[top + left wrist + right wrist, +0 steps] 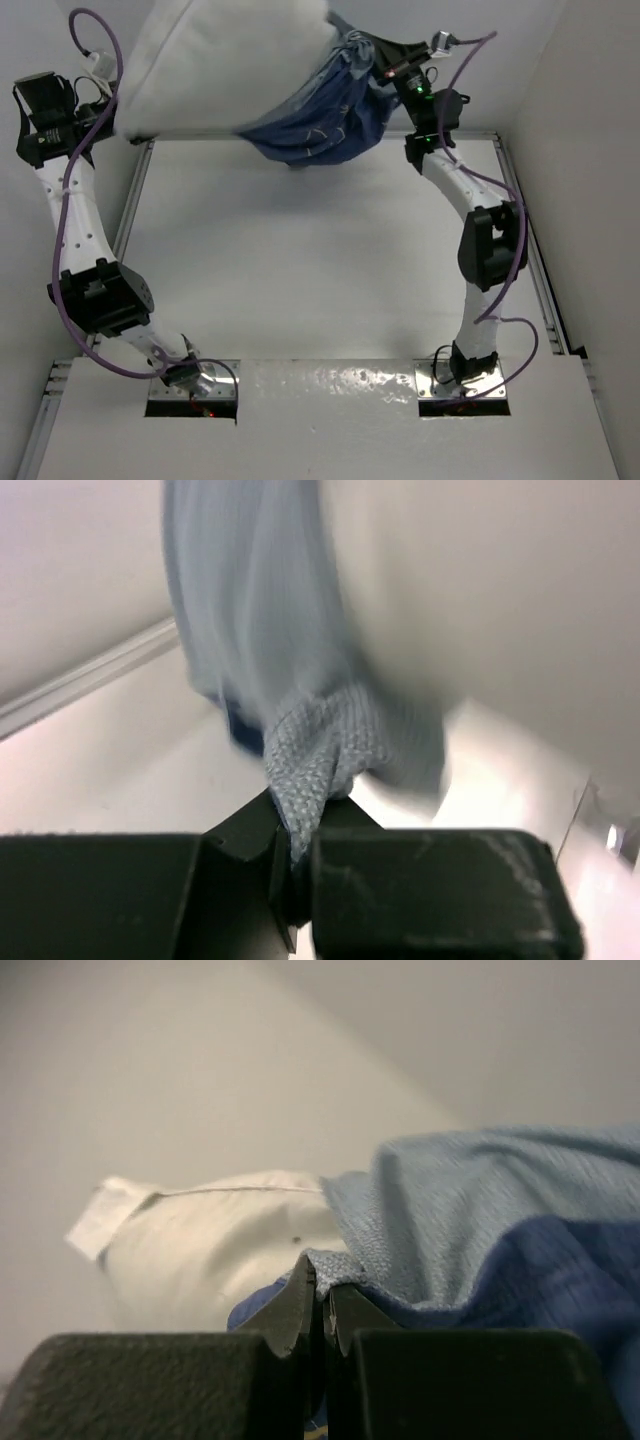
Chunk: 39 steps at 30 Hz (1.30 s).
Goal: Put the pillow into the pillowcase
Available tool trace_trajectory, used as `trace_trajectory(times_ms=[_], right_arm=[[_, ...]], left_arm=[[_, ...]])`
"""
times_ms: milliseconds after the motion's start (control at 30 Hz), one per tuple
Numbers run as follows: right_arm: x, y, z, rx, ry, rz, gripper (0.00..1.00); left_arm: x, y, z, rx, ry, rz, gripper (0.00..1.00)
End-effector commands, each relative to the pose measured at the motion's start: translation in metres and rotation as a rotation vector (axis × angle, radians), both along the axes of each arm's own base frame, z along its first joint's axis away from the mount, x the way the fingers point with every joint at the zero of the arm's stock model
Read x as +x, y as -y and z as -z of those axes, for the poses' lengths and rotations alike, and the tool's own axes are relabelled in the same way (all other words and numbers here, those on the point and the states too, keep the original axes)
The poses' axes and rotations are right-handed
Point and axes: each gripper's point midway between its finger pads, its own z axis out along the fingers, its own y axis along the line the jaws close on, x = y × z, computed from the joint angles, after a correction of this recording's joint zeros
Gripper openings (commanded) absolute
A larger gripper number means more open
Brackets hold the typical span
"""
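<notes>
The white pillow [215, 60] hangs in the air at the back of the table, tilted, its lower right part inside the blue pillowcase [325, 115]. The pillowcase sags below it. My right gripper [375, 62] is shut on the pillowcase's rim at its right end. In the right wrist view the gripper [325, 1290] pinches a fold of the grey-blue lining [500, 1200] with the pillow [220, 1230] behind it. My left gripper [300, 825] is shut on a bunch of grey-blue pillowcase fabric [250, 630], and the pillow [480, 600] bulges beside it. The pillow hides the left fingertips in the top view.
The white table [320, 260] lies below the hanging load. Metal rails run along its left side [135, 200] and its right side [525, 230]. White walls close in the back and both sides. Purple cables loop off both arms.
</notes>
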Motion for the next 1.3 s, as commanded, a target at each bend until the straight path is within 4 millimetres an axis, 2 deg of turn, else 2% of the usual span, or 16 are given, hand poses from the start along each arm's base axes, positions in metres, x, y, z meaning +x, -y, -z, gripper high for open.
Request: trace_trajectory(times_ms=[0, 67, 200, 300, 333, 400, 533, 600, 633, 833, 1000, 1067, 1133, 1167, 1233, 1267], right_arm=[[0.056, 0.064, 0.024, 0.233, -0.280, 0.135, 0.00], [0.050, 0.025, 0.082, -0.018, -0.444, 0.211, 0.00], [-0.024, -0.052, 0.106, -0.336, -0.440, 0.122, 0.00], [-0.097, -0.102, 0.046, -0.371, -0.219, -0.091, 0.00], [-0.119, -0.107, 0.004, -0.340, -0.114, -0.117, 0.00], [-0.130, -0.098, -0.033, -0.323, 0.002, -0.065, 0.00], [-0.136, -0.023, -0.138, -0.140, 0.168, 0.158, 0.00], [-0.134, -0.002, -0.168, -0.050, 0.164, 0.158, 0.00], [-0.150, 0.018, -0.201, 0.011, 0.237, 0.173, 0.00], [-0.114, 0.055, -0.211, 0.086, 0.170, 0.312, 0.00], [-0.067, 0.051, -0.153, -0.155, 0.063, 0.484, 0.00], [-0.058, 0.049, -0.150, -0.164, 0.053, 0.495, 0.00], [-0.069, 0.064, -0.207, -0.129, 0.205, 0.619, 0.00], [-0.081, 0.075, -0.228, -0.094, 0.284, 0.688, 0.00], [-0.134, 0.095, -0.263, -0.044, 0.406, 0.733, 0.00], [-0.161, 0.097, -0.269, -0.052, 0.477, 0.728, 0.00]], left_arm=[[0.032, -0.025, -0.056, -0.173, 0.041, -0.173, 0.00], [0.043, -0.037, -0.017, -0.219, -0.095, -0.282, 0.00], [0.046, -0.052, 0.030, -0.206, -0.271, -0.427, 0.00], [0.032, -0.038, 0.001, -0.222, -0.213, -0.367, 0.00], [0.027, -0.032, -0.027, -0.238, -0.141, -0.343, 0.00], [0.014, -0.019, -0.079, -0.229, -0.023, -0.278, 0.00], [-0.008, -0.006, -0.162, -0.261, 0.160, -0.221, 0.00], [-0.023, 0.002, -0.191, -0.282, 0.223, -0.161, 0.00], [-0.027, 0.000, -0.206, -0.310, 0.251, -0.156, 0.00], [-0.017, -0.054, -0.243, -0.313, 0.384, -0.411, 0.00], [-0.002, -0.082, -0.240, -0.221, 0.476, -0.567, 0.00], [0.003, -0.087, -0.241, -0.228, 0.490, -0.582, 0.00], [0.000, -0.087, -0.267, -0.226, 0.579, -0.578, 0.00], [-0.029, -0.072, -0.308, -0.200, 0.725, -0.574, 0.00], [-0.070, -0.048, -0.345, -0.128, 0.918, -0.549, 0.00], [-0.065, -0.052, -0.336, -0.120, 0.898, -0.562, 0.00]])
